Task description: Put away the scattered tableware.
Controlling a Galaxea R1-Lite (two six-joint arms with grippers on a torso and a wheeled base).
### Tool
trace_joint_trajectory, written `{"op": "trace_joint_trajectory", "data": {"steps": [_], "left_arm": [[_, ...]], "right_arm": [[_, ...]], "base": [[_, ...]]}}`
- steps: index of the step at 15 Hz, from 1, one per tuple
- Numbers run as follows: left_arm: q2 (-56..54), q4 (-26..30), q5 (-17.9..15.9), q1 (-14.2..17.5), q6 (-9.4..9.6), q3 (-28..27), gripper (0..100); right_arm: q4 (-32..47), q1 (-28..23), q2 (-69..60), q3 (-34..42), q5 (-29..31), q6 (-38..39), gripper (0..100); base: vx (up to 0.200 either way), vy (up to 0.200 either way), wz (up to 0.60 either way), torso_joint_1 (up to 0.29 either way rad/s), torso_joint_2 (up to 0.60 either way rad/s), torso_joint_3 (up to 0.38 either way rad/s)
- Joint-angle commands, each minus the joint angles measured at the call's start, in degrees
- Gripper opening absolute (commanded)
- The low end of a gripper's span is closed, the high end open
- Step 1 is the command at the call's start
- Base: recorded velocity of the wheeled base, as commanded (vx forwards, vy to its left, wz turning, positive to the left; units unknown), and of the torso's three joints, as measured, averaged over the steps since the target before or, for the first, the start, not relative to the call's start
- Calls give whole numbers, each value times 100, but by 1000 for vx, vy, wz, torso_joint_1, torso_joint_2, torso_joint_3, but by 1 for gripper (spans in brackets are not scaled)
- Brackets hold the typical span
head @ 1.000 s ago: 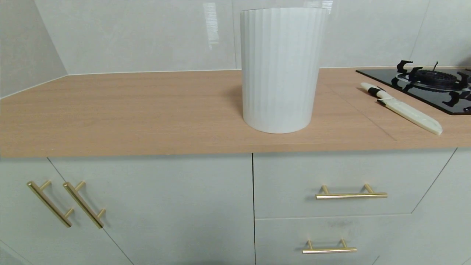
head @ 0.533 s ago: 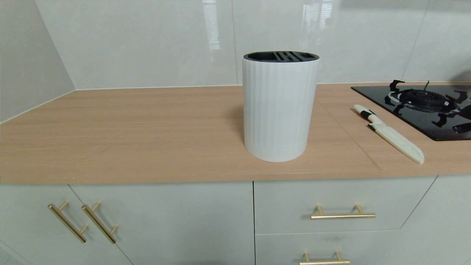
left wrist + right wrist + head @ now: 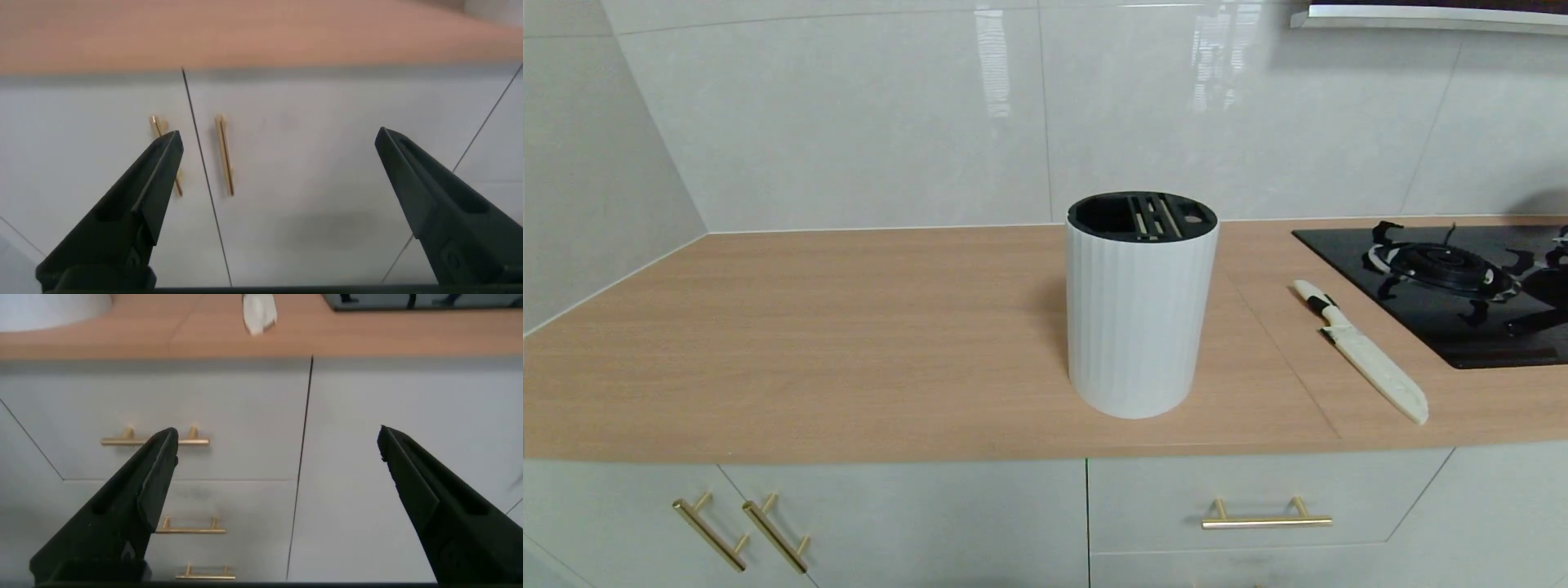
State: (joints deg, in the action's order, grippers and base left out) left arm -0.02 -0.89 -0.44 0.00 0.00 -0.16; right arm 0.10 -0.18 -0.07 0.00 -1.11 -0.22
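Near the front edge of the counter (image 3: 849, 343), toward its right end: a pale knife (image 3: 1364, 355), lying flat, blade tip toward the front edge, handle toward the back, just beside the stove (image 3: 1437, 286). At the middle of the counter, well apart from the knife: a white ribbed holder (image 3: 1141, 314), upright, slots open on top. Lower down, facing the cupboard doors: left gripper (image 3: 278, 139) spread wide and empty; right gripper (image 3: 277, 437) likewise spread, holding nothing, with the knife's tip in sight past the counter's edge.

Probably best done with the right arm: raise it above the counter, pinch the handle rather than the blade, lift level, then turn tip-down over a long slot. Slot depth and fit for the blade hard to judge. Holder's far side hidden. Stove cut off at the right.
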Motion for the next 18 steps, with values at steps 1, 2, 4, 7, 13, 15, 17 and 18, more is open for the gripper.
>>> {"op": "trace_joint_trajectory", "data": {"steps": [1, 2, 4, 7, 13, 15, 17, 18], "left_arm": [[2, 1, 0, 0, 0, -2, 100], [2, 1, 0, 0, 0, -2, 100], [2, 1, 0, 0, 0, -2, 100], [2, 1, 0, 0, 0, -2, 100], [2, 1, 0, 0, 0, -2, 100], [2, 1, 0, 0, 0, -2, 100], [2, 1, 0, 0, 0, -2, 100], [2, 1, 0, 0, 0, -2, 100]], "right_arm": [[-1, 1, 7, 0, -3, -4, 100], [-1, 1, 7, 0, -3, -4, 100], [-1, 1, 7, 0, -3, -4, 100], [-1, 1, 7, 0, -3, -4, 100], [-1, 1, 7, 0, -3, -4, 100], [-1, 1, 7, 0, -3, -4, 100], [-1, 1, 7, 0, -3, -4, 100], [-1, 1, 7, 0, -3, -4, 100]], "base": [[0, 0, 0, 188, -486, -305], [0, 0, 0, 188, -496, -310], [0, 0, 0, 200, -493, -303], [0, 0, 0, 219, -525, -305], [0, 0, 0, 236, -554, -317], [0, 0, 0, 259, -593, -329], [0, 0, 0, 259, -579, -312], [0, 0, 0, 203, -456, -242]]}}
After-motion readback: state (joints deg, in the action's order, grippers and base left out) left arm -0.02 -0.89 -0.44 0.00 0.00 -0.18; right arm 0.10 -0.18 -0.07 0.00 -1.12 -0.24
